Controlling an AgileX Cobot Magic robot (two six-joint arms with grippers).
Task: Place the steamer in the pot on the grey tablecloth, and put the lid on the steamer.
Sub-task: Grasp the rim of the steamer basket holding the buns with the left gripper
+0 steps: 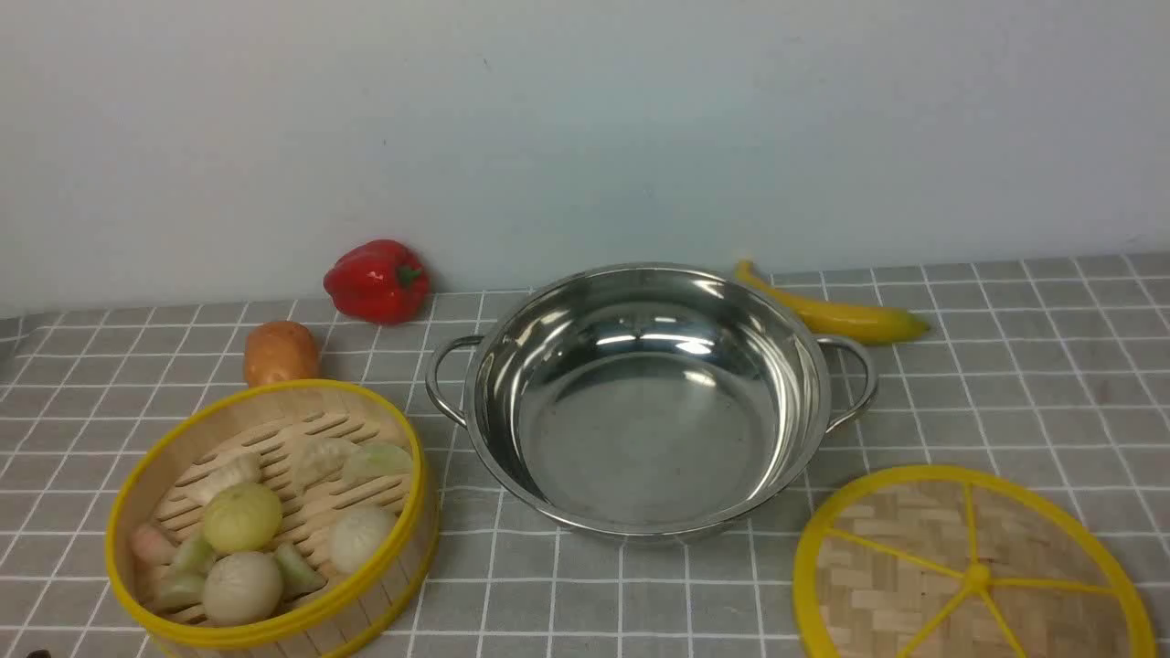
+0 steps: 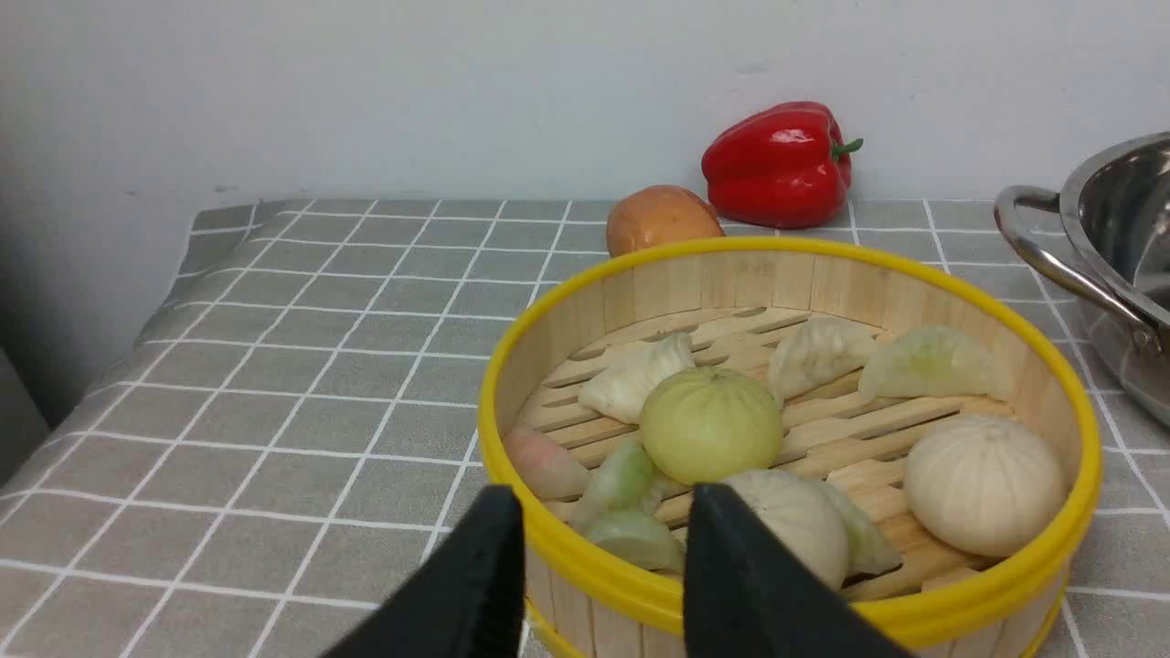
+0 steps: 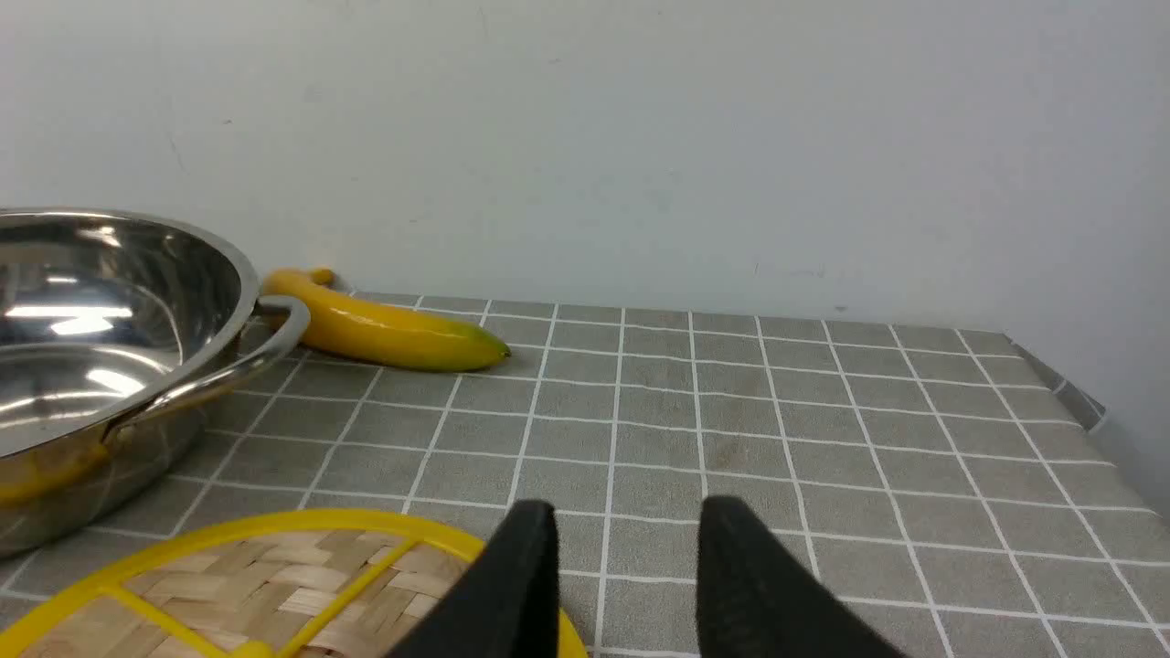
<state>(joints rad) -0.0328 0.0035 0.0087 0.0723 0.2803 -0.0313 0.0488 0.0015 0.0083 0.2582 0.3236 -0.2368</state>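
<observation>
Nothing of the task is done yet, as I read it. Both moves are left: the steamer into the pot, then the lid onto the steamer.

At the near left corner of the surface, the steamer (image 1: 388, 585) stands upright on the grey tablecloth (image 1: 1005, 366), just beside the pot but apart from it. On its slatted floor lie three round buns (image 1: 241, 516) and several pale dumplings (image 1: 320, 457), with a small pinkish piece at the left side. The left jaws show only in the left wrist view. They stand apart, held up short of the steamer's near rim, with nothing clamped between them. Neither one touches the rim.

Toward the far edge, behind the steamer, a potato (image 1: 281, 353) and a red pepper (image 1: 377, 281) lie loose on the cloth.

In the middle of the surface sits the pot (image 1: 512, 366), with a loop handle on each side and nothing inside but reflections. Its mouth looks wide enough to take the steamer. Behind its right handle, a banana (image 1: 841, 315) lies near the far edge.

At the near right corner, the lid (image 1: 914, 548) lies flat on the cloth, knob up, apart from the pot. The right jaws show only in the right wrist view. They stand apart well above the height of the lid and hold nothing.
</observation>
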